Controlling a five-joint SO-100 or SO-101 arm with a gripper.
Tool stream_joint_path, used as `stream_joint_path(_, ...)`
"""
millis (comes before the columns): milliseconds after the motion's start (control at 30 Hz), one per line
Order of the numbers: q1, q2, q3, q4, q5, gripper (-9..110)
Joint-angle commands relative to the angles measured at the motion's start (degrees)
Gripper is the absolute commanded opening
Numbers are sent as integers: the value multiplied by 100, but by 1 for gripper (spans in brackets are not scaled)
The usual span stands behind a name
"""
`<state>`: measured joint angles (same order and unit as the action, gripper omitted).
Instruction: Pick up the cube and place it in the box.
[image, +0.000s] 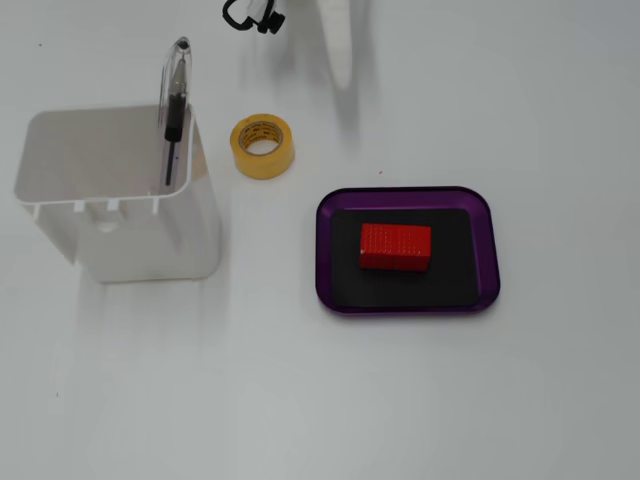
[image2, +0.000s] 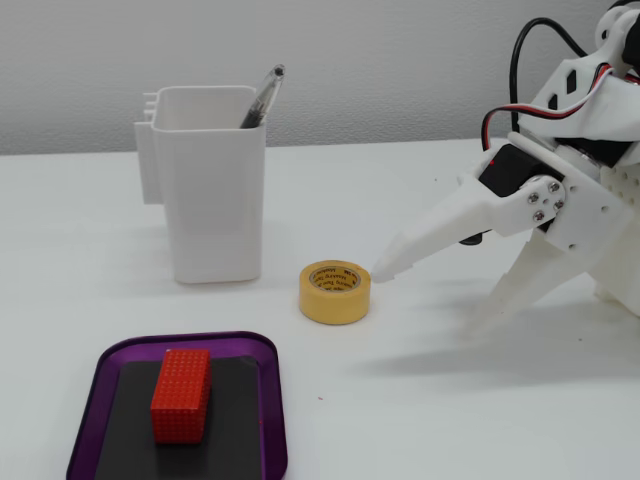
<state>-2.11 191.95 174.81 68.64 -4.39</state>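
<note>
The red cube (image: 396, 246) (image2: 181, 393) lies on the black floor of the purple box (image: 322, 250) (image2: 279, 420), with nothing touching it. My white gripper (image2: 432, 298) hangs low over the table to the right of the box in a fixed view; it is open and holds nothing. Its upper fingertip nearly reaches the yellow tape roll (image2: 335, 292). In a fixed view from above, only one white finger (image: 339, 45) shows at the top edge, well behind the box.
A yellow tape roll (image: 263, 146) sits between the box and a tall white container (image: 110, 200) (image2: 210, 190) that holds a pen (image: 176, 100) (image2: 262, 95). The arm's base stands at the right edge of the side view.
</note>
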Motion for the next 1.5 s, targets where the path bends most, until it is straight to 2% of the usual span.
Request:
stream_joint_path(0,53,606,35,-18,35,23)
stream_joint_path(133,44,606,35,-18,35,-2)
stream_joint_path(200,44,606,35,-18,44,2)
stream_joint_path(1467,26,606,53,-44,-26,0)
